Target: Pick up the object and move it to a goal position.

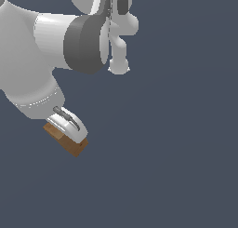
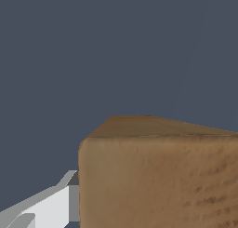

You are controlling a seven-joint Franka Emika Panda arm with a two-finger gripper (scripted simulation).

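Observation:
The brown wood-textured cube (image 1: 69, 143) sits tilted right under my white gripper (image 1: 70, 131), in the lower left of the exterior view. The fingers reach down over its top part. In the wrist view the cube (image 2: 158, 180) fills much of the picture, very close to the camera. One white finger (image 2: 49, 207) lies flat against its side with its dark pad touching it. The other finger is hidden behind the cube. The gripper looks shut on the cube. No goal marker shows in either view.
The arm's large white and dark grey links (image 1: 69, 41) fill the upper left of the exterior view. The plain dark blue-grey surface (image 1: 176, 152) lies all around, and no other objects show on it.

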